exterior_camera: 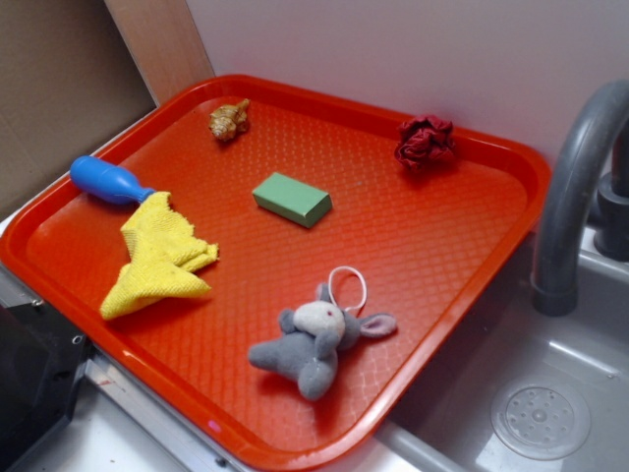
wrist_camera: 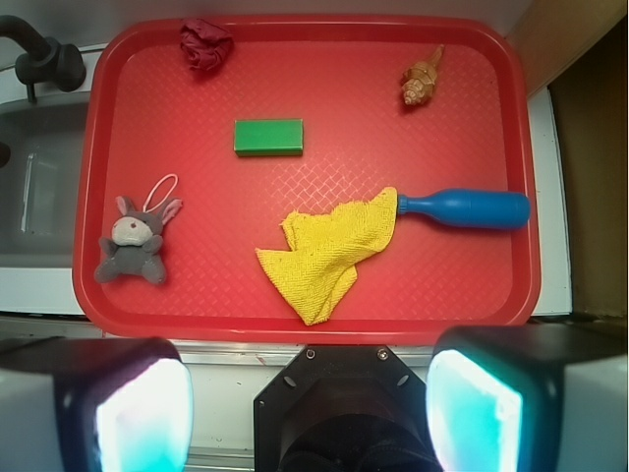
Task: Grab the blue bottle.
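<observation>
We see a red tray (wrist_camera: 305,305) beside a grey sink (exterior_camera: 550,393) with a curved faucet (exterior_camera: 575,177), a pale wall behind. In the wrist view the blue bottle (wrist_camera: 470,207) lies on its side at the tray's right, its neck touching a crumpled yellow cloth (wrist_camera: 329,251). A green block (wrist_camera: 268,137), a shell (wrist_camera: 421,81), a red ball of cloth (wrist_camera: 205,44) and a grey plush animal (wrist_camera: 135,246) lie apart. Our gripper (wrist_camera: 310,408) hangs at the bottom edge above the tray's rim, fingers spread wide, holding nothing.

Glossy plastic blue bottle (exterior_camera: 106,181), textured red tray (exterior_camera: 413,246), woven yellow cloth (exterior_camera: 157,256).
</observation>
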You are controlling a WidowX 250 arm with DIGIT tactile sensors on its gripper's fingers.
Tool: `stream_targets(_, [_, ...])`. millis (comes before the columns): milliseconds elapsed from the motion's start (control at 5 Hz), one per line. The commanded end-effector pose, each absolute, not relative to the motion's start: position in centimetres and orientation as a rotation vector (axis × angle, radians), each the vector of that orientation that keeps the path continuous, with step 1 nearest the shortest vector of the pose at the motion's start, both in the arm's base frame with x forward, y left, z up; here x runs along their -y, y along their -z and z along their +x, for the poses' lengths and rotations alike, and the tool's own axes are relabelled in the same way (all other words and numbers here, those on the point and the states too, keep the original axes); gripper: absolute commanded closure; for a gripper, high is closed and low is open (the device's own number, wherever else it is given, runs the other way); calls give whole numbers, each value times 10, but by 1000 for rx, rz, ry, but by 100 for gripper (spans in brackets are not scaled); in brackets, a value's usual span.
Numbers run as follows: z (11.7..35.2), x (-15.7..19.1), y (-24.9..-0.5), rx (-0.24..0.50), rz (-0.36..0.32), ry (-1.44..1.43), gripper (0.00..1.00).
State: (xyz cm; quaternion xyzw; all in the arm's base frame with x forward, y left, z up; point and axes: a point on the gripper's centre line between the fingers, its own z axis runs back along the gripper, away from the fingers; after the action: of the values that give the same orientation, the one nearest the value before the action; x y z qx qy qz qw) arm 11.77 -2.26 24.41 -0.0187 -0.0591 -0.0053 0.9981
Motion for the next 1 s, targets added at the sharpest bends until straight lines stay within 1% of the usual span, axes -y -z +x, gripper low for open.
stream_targets(0, [118,23,-244,118,-37,11,0])
stream_targets(200, [137,23,-239,136,-13,-217,0])
stream_targets(400, [163,12,-226,109,27,-465,0])
stream_targets(600, [181,-11,-214,117,124,-710,0])
stream_targets(800, [184,-38,-198,133,218,-955,0])
